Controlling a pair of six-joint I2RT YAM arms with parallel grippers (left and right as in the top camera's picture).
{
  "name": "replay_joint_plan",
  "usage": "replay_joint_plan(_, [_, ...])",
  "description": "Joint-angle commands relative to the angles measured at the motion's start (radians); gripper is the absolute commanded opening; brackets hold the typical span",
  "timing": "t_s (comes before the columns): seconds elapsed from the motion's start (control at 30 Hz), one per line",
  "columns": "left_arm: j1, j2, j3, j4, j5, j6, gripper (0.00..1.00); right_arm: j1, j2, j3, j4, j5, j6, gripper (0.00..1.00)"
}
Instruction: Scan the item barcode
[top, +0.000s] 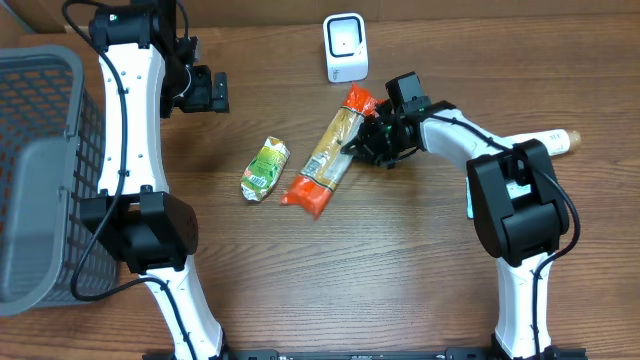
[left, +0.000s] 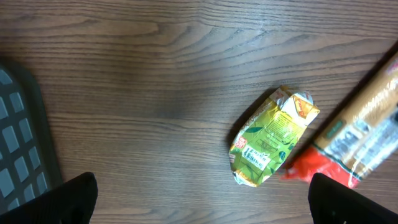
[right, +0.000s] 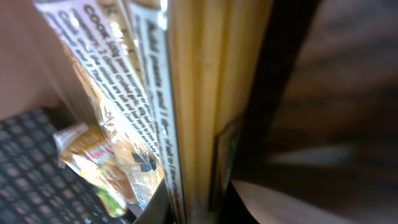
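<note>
One steady lift w/ right claw (top: 355, 142), clamped shut on pasta pack (top: 325, 155), then barcode side twd far scanner (top: 345, 47), w/ left claw (top: 212, 92) wide open & empty, far left.

Overhead: basket (top: 40, 150) cut off at left edge; pale bottle (top: 562, 141) at right partly hidden by right arm (top: 510, 195); fingers of right gripper (top: 360, 148) obscured, grip indeterminate. Wrist views: spaghetti pack (right: 199, 93) blurred, cropped top and bottom; cropped at right edge.
</note>
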Motion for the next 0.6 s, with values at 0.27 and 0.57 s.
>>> replay_joint_plan(0.27, [-0.002, 0.008, -0.003, 0.001, -0.003, 0.019, 1.00, -0.021, -0.114, 0.235, -0.533, 0.517, -0.497, 0.04])
replay_joint_plan(0.57, [-0.002, 0.008, -0.003, 0.001, -0.003, 0.019, 1.00, 0.047, -0.121, 0.333, -0.723, 1.020, -0.589, 0.04])
